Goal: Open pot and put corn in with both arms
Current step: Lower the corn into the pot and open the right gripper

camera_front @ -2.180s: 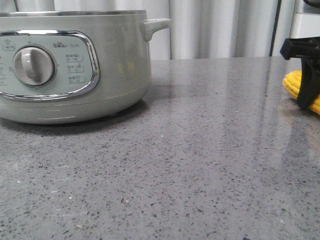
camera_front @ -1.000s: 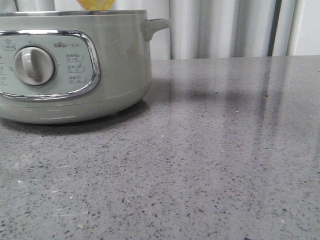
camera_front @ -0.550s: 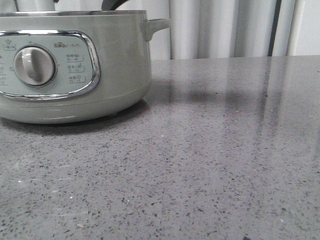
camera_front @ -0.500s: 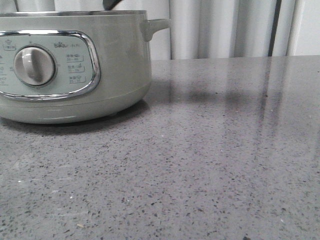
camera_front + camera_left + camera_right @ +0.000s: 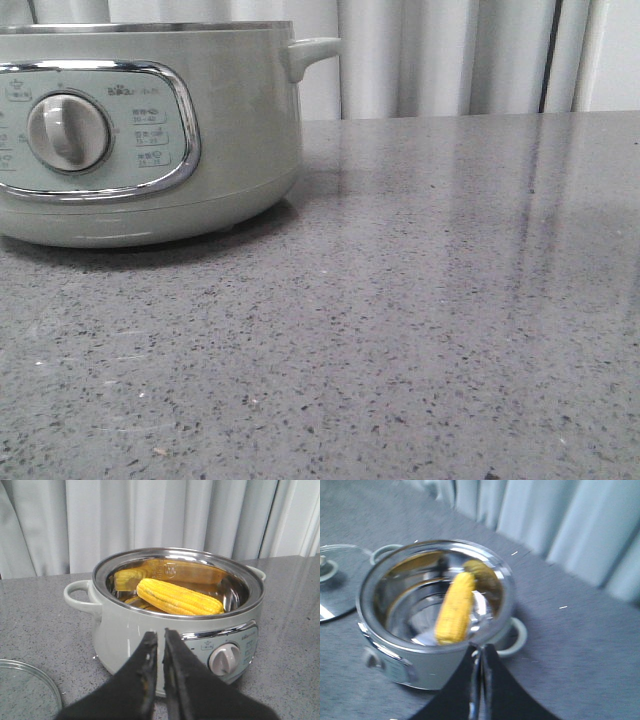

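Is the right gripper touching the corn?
Apart. The right wrist view shows the right gripper outside the pot, clear of its rim, while the corn lies inside.

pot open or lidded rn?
Open. The pot has no lid on its steel rim, the corn lies exposed inside, and the glass lid rests on the table beside it.

pale grey-green pot [image 5: 130, 630]; yellow, kernel-rowed corn [image 5: 179, 598]; grey speckled table [image 5: 420, 330].
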Robot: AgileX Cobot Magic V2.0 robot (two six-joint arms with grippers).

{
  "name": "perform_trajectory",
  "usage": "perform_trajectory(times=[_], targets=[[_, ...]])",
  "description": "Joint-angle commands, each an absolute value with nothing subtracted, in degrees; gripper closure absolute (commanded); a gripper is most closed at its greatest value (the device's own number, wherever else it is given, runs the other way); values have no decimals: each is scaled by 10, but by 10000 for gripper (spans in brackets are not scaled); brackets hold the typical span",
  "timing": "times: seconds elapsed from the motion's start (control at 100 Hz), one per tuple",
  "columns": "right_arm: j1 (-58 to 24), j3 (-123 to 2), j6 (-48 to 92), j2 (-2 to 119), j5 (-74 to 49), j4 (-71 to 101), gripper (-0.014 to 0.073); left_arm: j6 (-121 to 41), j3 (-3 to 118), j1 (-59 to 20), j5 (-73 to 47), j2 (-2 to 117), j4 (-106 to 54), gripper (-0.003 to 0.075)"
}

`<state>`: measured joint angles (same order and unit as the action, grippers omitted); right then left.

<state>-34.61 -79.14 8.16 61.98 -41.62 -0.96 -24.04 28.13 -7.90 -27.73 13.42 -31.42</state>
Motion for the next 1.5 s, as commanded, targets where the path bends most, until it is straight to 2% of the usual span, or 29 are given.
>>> perform_trajectory(times=[0.0, 0.08, 0.19, 0.38, 0.48, 0.81, 1.33, 1.49], targets=[[-341, -706, 90, 504, -302, -75, 646, -243, 297, -82, -238, 140, -325, 730], [-341, -607, 85, 407, -257, -104, 646, -243, 296, -82, -223, 140, -335, 730], [-334, -536, 84, 320, -257, -104, 646, -243, 296, -82, -197, 146, -346, 730], [-313, -473, 84, 208, -197, -116, 647, -243, 296, -82, -188, 170, -346, 730], [-312, -464, 84, 171, -204, -119, 647, -243, 296, -82, -188, 173, -346, 730], [-312, -464, 84, 153, -318, -121, 647, -243, 296, -82, -188, 173, -346, 730], [-312, -464, 84, 153, -319, -121, 647, -243, 264, -82, -175, 168, -348, 730], [-312, -464, 84, 153, -319, -121, 647, -246, 195, -82, -107, 117, -253, 730]])
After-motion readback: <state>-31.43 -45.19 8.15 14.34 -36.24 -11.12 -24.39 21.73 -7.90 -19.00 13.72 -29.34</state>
